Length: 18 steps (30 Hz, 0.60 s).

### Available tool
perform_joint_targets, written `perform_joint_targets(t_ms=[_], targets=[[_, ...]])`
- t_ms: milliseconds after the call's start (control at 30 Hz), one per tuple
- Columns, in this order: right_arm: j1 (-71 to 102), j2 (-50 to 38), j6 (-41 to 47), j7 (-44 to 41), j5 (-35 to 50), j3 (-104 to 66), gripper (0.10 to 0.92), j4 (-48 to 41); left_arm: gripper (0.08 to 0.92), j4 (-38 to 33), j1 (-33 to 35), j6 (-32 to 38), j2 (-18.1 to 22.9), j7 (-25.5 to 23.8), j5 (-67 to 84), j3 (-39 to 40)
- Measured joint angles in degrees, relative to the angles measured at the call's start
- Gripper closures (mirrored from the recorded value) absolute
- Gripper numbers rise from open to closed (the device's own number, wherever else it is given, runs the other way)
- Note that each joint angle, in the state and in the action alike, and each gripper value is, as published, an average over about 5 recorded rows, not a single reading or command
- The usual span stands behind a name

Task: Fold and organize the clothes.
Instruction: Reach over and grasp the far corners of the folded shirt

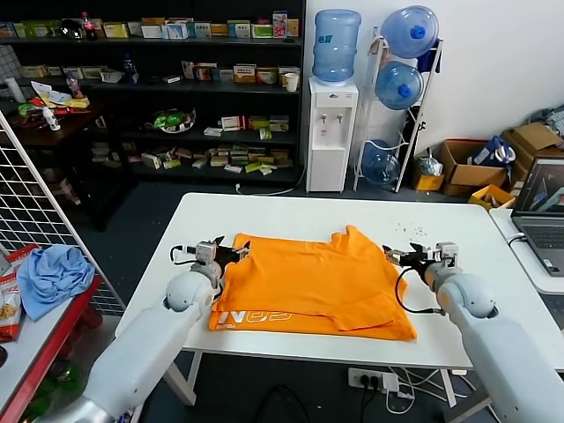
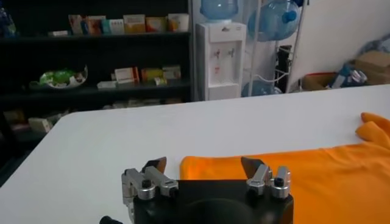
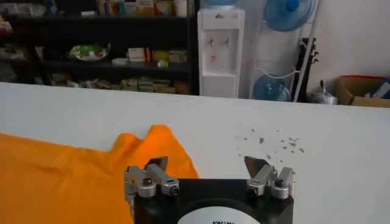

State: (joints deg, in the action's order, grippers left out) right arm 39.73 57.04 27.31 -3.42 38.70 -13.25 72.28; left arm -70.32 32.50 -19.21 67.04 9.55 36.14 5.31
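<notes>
Both arms enter the head view from the near edge. Between them, the orange T-shirt (image 1: pixel 317 282) lies folded flat on the white table (image 1: pixel 291 211). Its near hem shows pale lettering, and a sleeve peaks at the far edge. The left gripper (image 1: pixel 231 253) sits at the shirt's left edge, jaws spread wide and holding nothing. The right gripper (image 1: pixel 394 256) sits at the right edge, likewise wide and empty. A light blue cloth (image 1: pixel 53 278) lies on a side table at the left.

Left wrist view: the left gripper (image 2: pixel 204 165) stands open above the shirt's (image 2: pixel 317 173) corner.

Right wrist view: the right gripper (image 3: pixel 206 164) stands open, with the shirt's (image 3: pixel 73 176) sleeve beside one finger.
</notes>
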Motion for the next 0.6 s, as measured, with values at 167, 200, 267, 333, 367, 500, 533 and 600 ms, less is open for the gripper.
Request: perform_joint_targets(t_ms=[167, 200, 267, 333, 367, 500, 533, 600], targets=[[-4.14, 2.8, -0.27, -2.23, -1.02, 1.43, 0.203, -6.66, 0.177, 7.37, -4.08, -0.14, 3.52, -1.41, -0.93, 0.19], [-4.78, 3.34, -0.41, -2.66, -1.28, 1.68, 0.203, -7.81, 0.177, 8.74, -4.64, -0.16, 4.16, -1.66, -1.16, 0.16], [-5.94, 4.42, -0.8, -3.51, -1.84, 2.14, 0.203, -9.97, 0.177, 11.3, -5.52, -0.2, 5.3, -2.14, -1.63, 0.03], [-6.91, 5.43, -1.3, -4.36, -2.41, 2.57, 0.203, -11.89, 0.177, 13.6, -6.26, -0.24, 6.22, -2.53, -2.09, -0.16], [-7.38, 5.93, -1.61, -4.8, -2.72, 2.77, 0.203, -12.82, 0.177, 14.63, -6.62, -0.24, 6.6, -2.69, -2.32, -0.28], [-9.03, 7.82, -2.98, -6.45, -4.06, 3.19, 0.203, -16.2, 0.177, 18.13, -8.04, -0.06, 7.79, -3.25, -3.05, -0.7], [-9.4, 8.24, -3.33, -6.83, -4.42, 3.21, 0.203, -16.96, 0.177, 18.89, -8.35, 0.02, 8.07, -3.41, -3.2, -0.82], [-10.13, 9.07, -3.94, -7.48, -5.18, 3.22, 0.206, -18.47, 0.177, 20.33, -8.86, 0.18, 8.66, -3.75, -3.52, -1.11]])
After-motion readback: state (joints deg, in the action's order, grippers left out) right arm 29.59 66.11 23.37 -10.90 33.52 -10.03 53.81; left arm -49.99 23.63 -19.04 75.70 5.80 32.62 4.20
